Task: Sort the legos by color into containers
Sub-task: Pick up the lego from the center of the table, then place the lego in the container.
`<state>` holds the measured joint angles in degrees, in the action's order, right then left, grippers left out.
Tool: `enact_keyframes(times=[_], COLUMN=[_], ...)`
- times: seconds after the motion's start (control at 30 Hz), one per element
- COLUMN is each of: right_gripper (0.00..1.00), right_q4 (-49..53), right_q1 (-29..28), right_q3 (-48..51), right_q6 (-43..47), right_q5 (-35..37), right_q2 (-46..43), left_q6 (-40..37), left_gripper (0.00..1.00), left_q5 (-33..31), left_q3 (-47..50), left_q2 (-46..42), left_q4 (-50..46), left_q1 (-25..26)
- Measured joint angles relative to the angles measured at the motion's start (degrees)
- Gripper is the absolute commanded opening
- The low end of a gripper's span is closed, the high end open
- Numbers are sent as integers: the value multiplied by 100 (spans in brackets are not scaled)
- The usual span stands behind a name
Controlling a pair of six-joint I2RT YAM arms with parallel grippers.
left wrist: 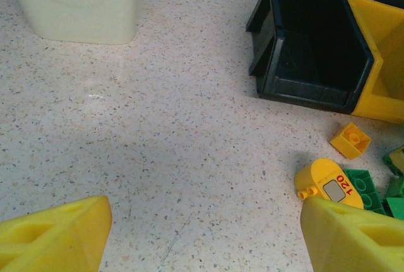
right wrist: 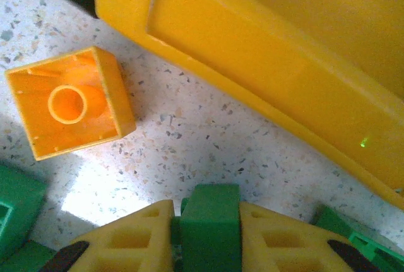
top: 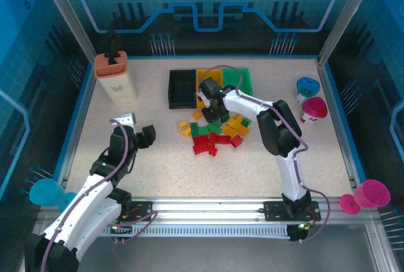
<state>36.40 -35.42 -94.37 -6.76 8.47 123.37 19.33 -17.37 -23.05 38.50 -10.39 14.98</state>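
Three bins stand side by side toward the far edge of your speckled surface: the black bin, the yellow bin and the green bin, left to right. Just in front of them the legos lie in a loose heap of red, yellow and green. Your left gripper hangs spread wide, grasping nothing, over bare surface left of the heap. Your right gripper sits at the heap's far edge, beside the yellow bin's wall, clenched on a green brick. Near it a yellow brick lies with its hollow underside up.
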Motion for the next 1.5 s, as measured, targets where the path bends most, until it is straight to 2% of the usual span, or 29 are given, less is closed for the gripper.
enact_keyframes(times=[0.17, 0.47, 0.67, 0.87, 0.9, 0.93, 0.97, 1.0, 1.13, 1.23, 1.5], right_gripper=[19, 18, 17, 17, 22, 31, 54, 65, 70, 70, 69], right_q4=[7, -59, -321, -404, -409, -407, -407, -400, -407, -638, -1189], right_q1=[-33, 37, 758, 1552, 1604, 1628, 1644, 1650, 1635, 1622, 1543], right_q3=[155, 216, 212, -197, -367, -509, -691, -850, -1003, -704, 752], right_q6=[42, 90, -20, -229, -247, -280, -334, -358, -380, -402, -487], right_q5=[44, 256, 157, 2, -4, -13, -28, -50, -52, -50, -79], right_q2=[-291, -1506, -1790, -1300, -1126, -986, -802, -647, -476, -710, -2068], left_q6=[0, -7, 0, 162, 199, 243, 304, 350, 564, 743, 1054], left_gripper=[79, 79, 78, 77, 77, 77, 77, 77, 78, 78, 78], left_q5=[-2, 2, 0, -83, -105, -129, -149, -173, -186, -87, 566], left_q3=[0, 2, 2, -55, -118, -186, -267, -350, -632, -824, -1416], left_q2=[0, -33, -170, -74, 44, 157, 304, 446, 938, 1340, 2664], left_q4=[0, -2, -90, -273, -315, -345, -369, -385, -404, -380, -293], left_q1=[0, 24, 330, 1115, 1276, 1403, 1556, 1700, 2129, 2315, 2389])
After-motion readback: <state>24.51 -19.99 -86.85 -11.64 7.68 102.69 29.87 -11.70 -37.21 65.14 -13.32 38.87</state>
